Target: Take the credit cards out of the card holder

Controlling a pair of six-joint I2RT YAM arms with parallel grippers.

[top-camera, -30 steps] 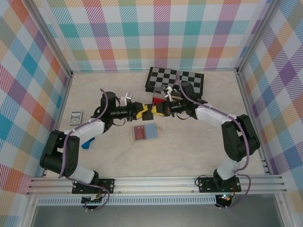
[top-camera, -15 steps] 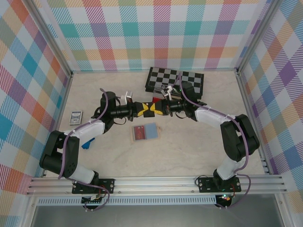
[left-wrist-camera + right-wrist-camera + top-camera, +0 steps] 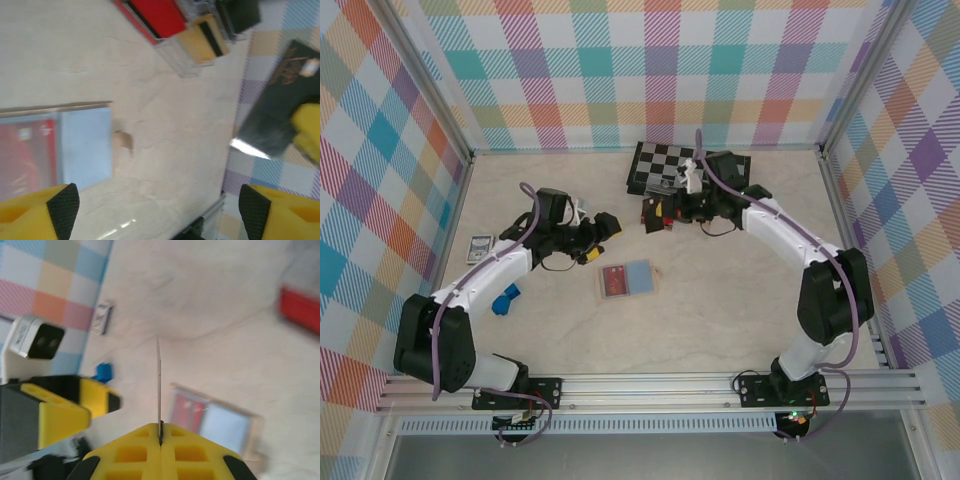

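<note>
Left tool (image 3: 158, 207) now apart, spread; credit card (image 3: 280, 110) pinched edge-on in right tool (image 3: 160, 432).

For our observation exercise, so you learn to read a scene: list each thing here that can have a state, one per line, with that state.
card holder: lying open on the table.
red card: tucked in the card holder.
left pincer: open, empty.
right pincer: shut on the dark card.
dark card: gripped, out of the card holder.

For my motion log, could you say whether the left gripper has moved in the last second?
Yes. The left gripper drew back leftward, to behind the left edge of the card holder, not its middle.
</note>
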